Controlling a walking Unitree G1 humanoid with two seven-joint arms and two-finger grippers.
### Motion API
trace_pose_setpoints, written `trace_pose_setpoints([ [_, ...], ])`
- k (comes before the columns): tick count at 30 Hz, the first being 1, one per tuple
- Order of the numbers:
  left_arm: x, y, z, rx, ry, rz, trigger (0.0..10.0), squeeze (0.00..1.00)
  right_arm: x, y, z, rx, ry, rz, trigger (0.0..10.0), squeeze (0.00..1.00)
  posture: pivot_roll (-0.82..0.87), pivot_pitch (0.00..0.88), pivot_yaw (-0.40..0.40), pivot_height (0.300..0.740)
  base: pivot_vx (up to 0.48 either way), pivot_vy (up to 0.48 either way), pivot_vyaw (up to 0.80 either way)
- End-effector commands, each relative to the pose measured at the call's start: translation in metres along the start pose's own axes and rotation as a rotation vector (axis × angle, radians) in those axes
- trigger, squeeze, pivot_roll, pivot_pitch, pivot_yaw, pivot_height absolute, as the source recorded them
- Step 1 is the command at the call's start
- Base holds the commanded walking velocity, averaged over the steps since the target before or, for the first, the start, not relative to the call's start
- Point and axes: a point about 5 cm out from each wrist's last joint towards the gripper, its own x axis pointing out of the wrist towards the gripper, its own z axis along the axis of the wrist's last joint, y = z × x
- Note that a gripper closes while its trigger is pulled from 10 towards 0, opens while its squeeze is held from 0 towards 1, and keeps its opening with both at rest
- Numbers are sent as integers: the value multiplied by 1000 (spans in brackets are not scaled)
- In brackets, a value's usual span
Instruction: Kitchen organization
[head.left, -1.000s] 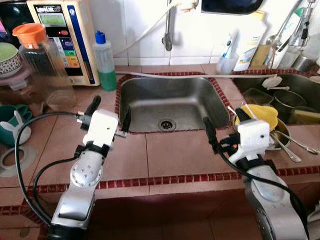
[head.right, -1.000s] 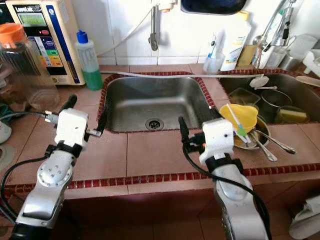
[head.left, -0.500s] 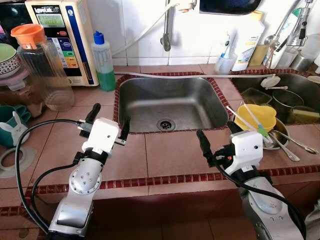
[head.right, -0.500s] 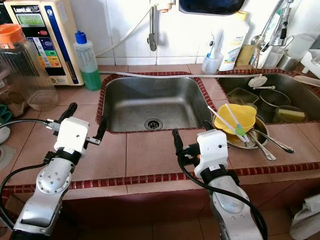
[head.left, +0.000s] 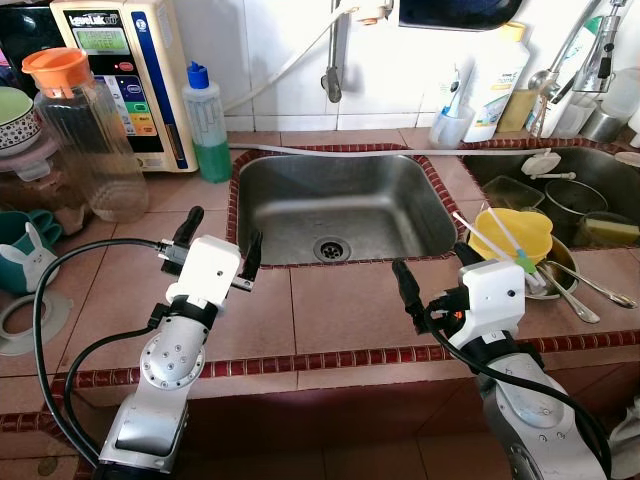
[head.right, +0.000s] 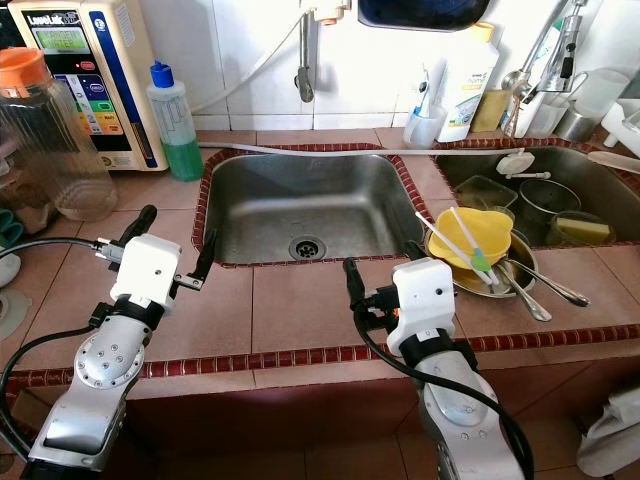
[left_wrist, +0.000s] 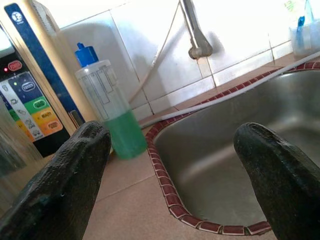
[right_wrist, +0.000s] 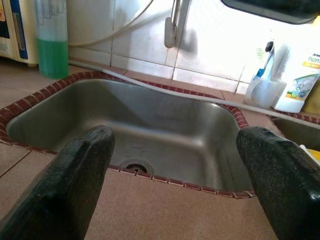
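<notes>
Left eye view, both end effectors spread wide and empty, left end effector (head.left: 218, 237), right end effector (head.left: 432, 270), sink (head.left: 335, 205) just beyond.

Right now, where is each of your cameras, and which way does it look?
Left eye view: on my head, looking down at the sink, both arms showing.
Right eye view: beside it, same scene; yellow bowl at right.
Left wrist view: on my left arm, looking between open jaws at the green bottle.
Right wrist view: on my right arm, looking between open jaws into the sink.
All four views share the sink and green bottle.
</notes>
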Motion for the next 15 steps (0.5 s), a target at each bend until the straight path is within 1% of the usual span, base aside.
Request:
trace_pose_setpoints([
  [1, 3, 0, 6, 11, -28, 1, 10000, 0, -1, 0, 4, -5, -9, -9, 10000, 0, 107, 0, -8, 740, 0, 0, 0],
  [7, 3, 0, 9, 11, -37, -7, 10000, 0, -4, 1, 4, 3, -7, -14, 10000, 0, 109, 0, -7, 740, 0, 0, 0],
  [11, -1, -3, -1, 2, 6, -27, 10000, 0, -3, 4, -1, 10, 6, -14, 10000, 0, 111, 0, -6, 740, 0, 0, 0],
  [14, -5, -9, -15, 3, 60, -52, 10000, 0, -1, 5, -16, 37, 47, -37, 10000, 0, 115, 0, -6, 740, 0, 0, 0],
  [15, -5, -9, -15, 3, 60, -52, 10000, 0, -1, 5, -16, 37, 47, -37, 10000, 0, 115, 0, -6, 740, 0, 0, 0],
])
